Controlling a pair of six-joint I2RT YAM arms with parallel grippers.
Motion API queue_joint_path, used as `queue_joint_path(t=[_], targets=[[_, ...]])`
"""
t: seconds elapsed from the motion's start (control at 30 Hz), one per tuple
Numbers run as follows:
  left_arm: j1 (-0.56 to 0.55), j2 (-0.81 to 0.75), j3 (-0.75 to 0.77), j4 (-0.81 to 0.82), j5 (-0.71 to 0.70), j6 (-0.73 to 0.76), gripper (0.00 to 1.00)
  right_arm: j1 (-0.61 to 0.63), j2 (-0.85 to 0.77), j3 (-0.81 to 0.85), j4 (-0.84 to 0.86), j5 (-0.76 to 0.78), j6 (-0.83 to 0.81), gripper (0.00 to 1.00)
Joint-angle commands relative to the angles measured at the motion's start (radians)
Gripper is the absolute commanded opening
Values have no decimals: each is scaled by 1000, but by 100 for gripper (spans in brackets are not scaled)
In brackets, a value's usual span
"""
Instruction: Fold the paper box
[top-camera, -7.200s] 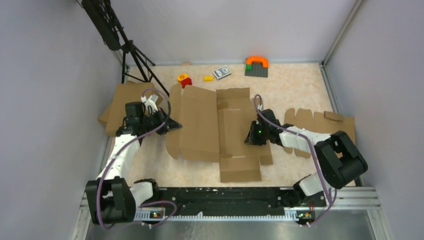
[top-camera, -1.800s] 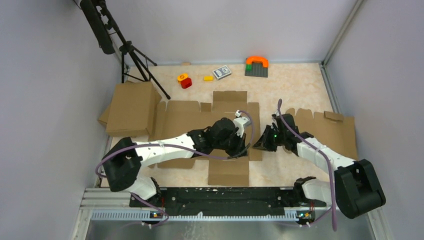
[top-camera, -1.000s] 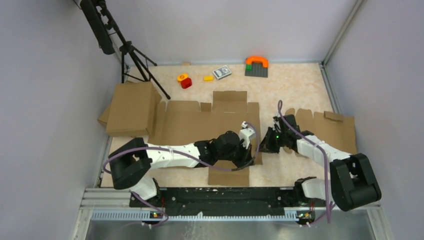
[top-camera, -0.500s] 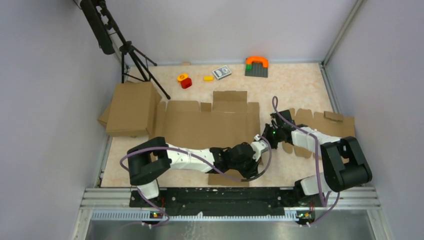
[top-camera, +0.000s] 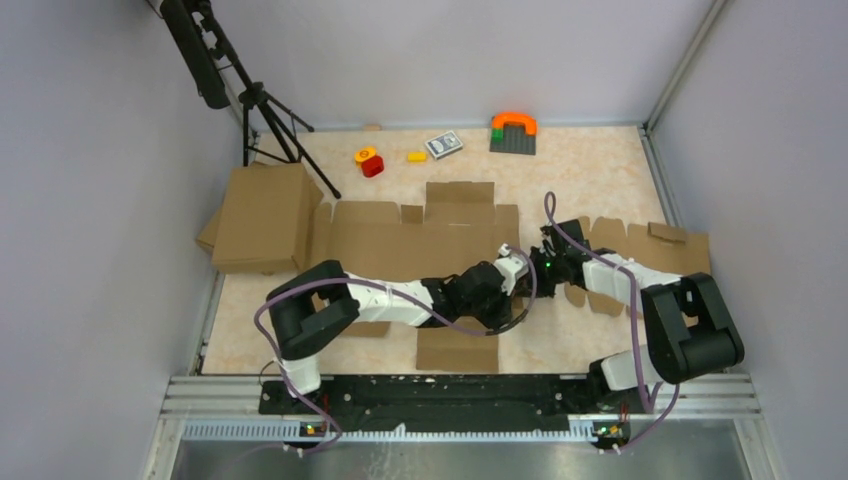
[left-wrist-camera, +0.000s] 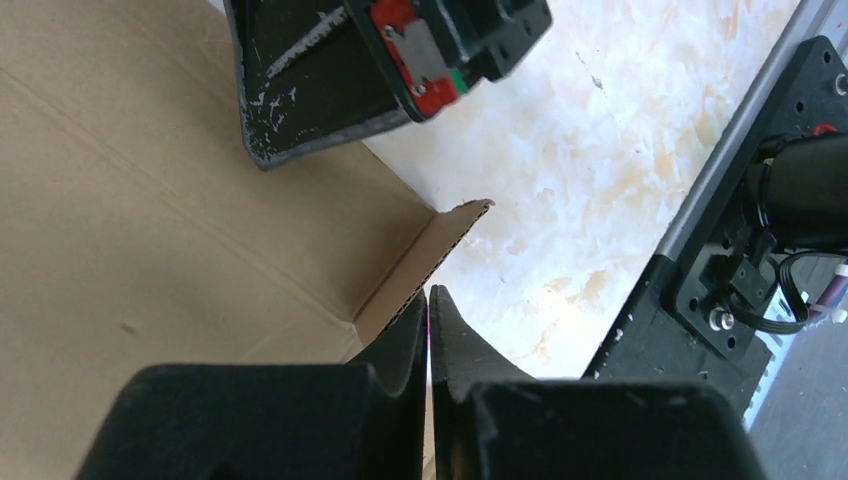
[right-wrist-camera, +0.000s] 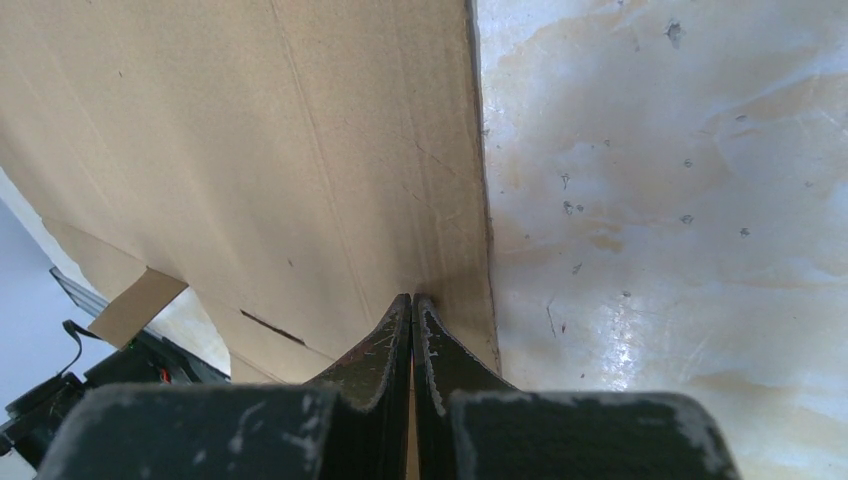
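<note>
Left gripper has shifted over the last half second, from beside the near flap to farther up the right-hand edge of the paper box. Left elbow has swung rightwards. Right gripper has hardly moved, and the sheet lies where it was.

Paper box: an open flat sheet in the middle of the surface. Long axis runs left to right. One flap points to the far side, one toward the arm bases. Left end meets another brown box; cannot tell whether they overlap. Right edge is near a notched cardboard blank.

Left gripper: jaws pressed together, holding nothing, tips at the sheet's cut edge beside a corner.

Right gripper: jaws pressed together, holding nothing, tips down on the cardboard just inside its right edge.

Both grippers sit close together, apart.
</note>
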Motion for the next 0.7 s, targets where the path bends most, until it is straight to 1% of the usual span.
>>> queue_joint_path(t=[0.0,0.13,0.23,0.33,0.4,0.53,0.67], targets=[[19,50,34,92,59,-28,0,-7,-24,2,28,6,-16,0],[33,87,62,76,83,-40,0,-8,-53,22,7,6,-6,0],[34,119,89,42,83,-44,0,-8,-89,61,-38,50,-7,0],[34,121,74,64,90,-47,0,-17,-124,111,-66,95,-9,0],[34,114,68,77,85,-53,0,-39,-130,130,-61,96,-2,0],[35,87,73,79,80,-51,0,-51,-84,157,-43,75,0,0],[45,71,81,71,86,-44,0,-50,26,151,-13,60,-22,0]])
